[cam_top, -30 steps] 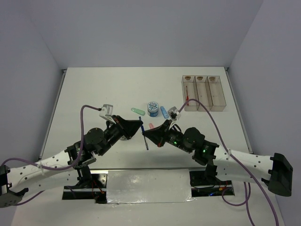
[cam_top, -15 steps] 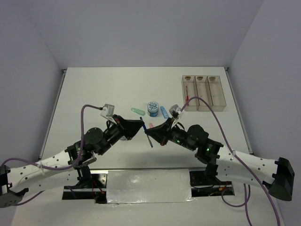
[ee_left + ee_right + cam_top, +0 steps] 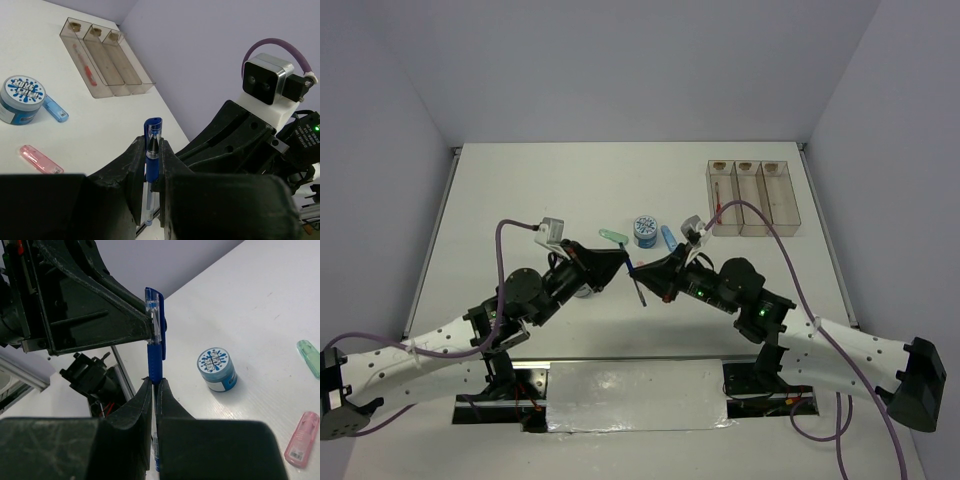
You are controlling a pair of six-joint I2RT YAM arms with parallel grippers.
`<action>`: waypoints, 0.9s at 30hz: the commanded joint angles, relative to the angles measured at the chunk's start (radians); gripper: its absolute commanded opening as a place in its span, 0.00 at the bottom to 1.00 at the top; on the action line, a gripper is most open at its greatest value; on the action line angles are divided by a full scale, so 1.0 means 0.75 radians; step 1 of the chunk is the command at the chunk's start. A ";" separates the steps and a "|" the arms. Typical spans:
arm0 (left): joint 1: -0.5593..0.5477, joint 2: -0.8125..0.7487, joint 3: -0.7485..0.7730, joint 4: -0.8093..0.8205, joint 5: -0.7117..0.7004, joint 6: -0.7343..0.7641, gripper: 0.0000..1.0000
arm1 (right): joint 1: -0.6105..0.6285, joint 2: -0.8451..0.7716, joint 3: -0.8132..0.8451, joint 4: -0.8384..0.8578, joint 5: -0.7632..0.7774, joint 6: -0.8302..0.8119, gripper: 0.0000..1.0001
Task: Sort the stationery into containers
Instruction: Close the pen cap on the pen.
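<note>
1. Nearest the arm bases, in mid-air: the blue pen hung roughly upright betw. both grippers, clear of the table.
2. Left gripper pinched it just under the cap clip. Right gripper was clenched tight on the barrel lower down.
3. Looked like a hand-over. Left should let go fully before right pulls away, else the pen may twist or drop.
4. Further out, loose on the table: pink clip, small tub w/ blue clip just beside it, green clip — all unsorted.
5. Far right: tray, red pen in its left compartment. The blue pen prob. belongs there — align it lengthwise w/ the narrow slot, lower it in, then release.
</note>
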State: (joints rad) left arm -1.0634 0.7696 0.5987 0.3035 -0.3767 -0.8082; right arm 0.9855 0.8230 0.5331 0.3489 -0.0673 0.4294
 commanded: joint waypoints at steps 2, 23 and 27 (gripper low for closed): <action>-0.030 0.019 -0.019 -0.096 0.155 0.028 0.00 | -0.060 -0.001 0.154 0.269 0.055 -0.006 0.00; -0.030 0.027 -0.054 -0.108 0.198 0.024 0.00 | -0.208 0.103 0.347 0.214 -0.196 -0.069 0.00; -0.028 -0.007 0.056 -0.285 0.026 0.028 0.02 | -0.203 0.146 0.271 0.206 -0.231 -0.090 0.00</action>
State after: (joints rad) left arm -1.0508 0.7635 0.6014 0.3477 -0.4210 -0.7895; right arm 0.8574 0.9249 0.6804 0.2687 -0.3084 0.3859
